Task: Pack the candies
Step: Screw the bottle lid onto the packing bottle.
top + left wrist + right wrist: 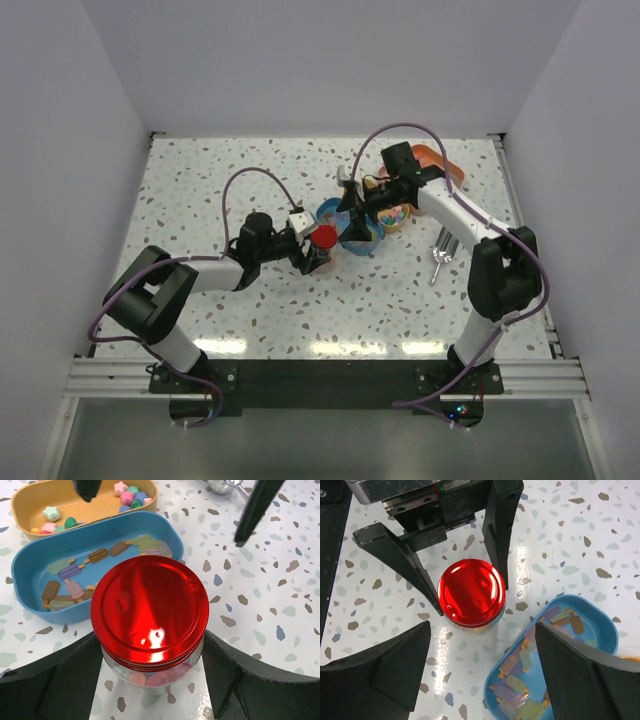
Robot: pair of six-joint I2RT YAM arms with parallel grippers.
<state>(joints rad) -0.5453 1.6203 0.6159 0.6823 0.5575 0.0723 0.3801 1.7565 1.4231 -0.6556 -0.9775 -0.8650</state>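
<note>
1. A speckled terrazzo tabletop carries a clear glass jar capped by a glossy red metal lid, with two smooth oval tins just beyond it.
2. The blue tin holds pastel, lolly-shaped candies. The orange tin behind it holds star-shaped and round ones. Pink pieces show through the jar's glass.
3. Left gripper: jaws closed against the jar's sides.
4. Right gripper: jaws spread wide, holding nothing, above the jar and the blue tin.
</note>
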